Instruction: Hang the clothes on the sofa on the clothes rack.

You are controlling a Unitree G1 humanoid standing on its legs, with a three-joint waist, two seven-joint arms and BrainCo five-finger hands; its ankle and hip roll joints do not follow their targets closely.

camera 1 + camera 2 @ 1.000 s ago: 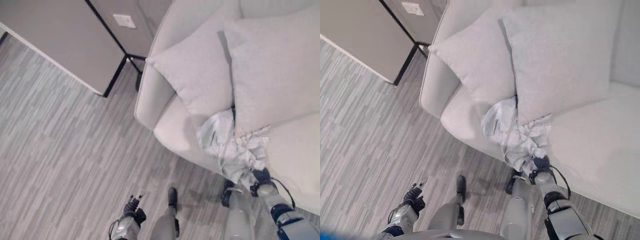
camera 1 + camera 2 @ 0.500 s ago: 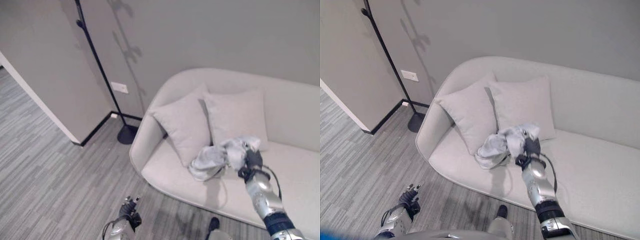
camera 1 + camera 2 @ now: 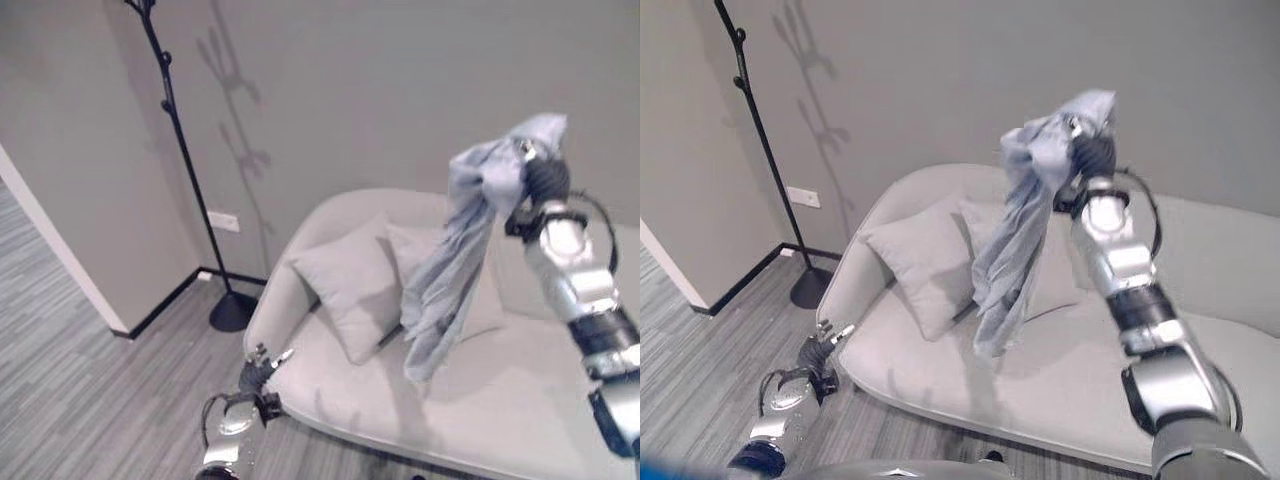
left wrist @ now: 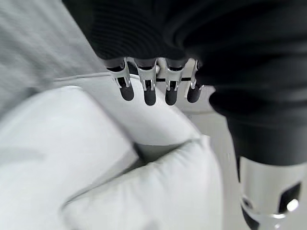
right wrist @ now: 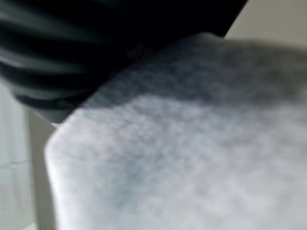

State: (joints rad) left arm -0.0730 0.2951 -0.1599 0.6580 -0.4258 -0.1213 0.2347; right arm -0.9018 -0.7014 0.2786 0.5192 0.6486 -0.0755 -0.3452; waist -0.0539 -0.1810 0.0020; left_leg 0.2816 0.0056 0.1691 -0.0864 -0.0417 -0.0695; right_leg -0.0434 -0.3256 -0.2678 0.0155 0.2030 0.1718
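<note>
The sofa (image 3: pixel 360 400) is a pale, curved unit along the far wall, with two cushions (image 3: pixel 345 290) at its left end. The clothes rack (image 3: pixel 190 190), a black pole stand on a round base, stands on the floor to the left of the sofa, well apart from the raised arm.

Change since the earlier frames: the garment (image 3: pixel 450 260) was lying bunched against the cushions; it now hangs clear above the seat, raised high. The camera has also tilted up. The pick-up step is judged complete; transfer left to the rack remains.

The right hand (image 3: pixel 543 182) grips the garment's bunched top, fingers closed round the cloth. The left hand (image 3: pixel 262 367) is low, near the sofa's front left edge, fingers straight, holding nothing.

No legible writing; the wall socket plate (image 3: pixel 225 222) is blank.
</note>
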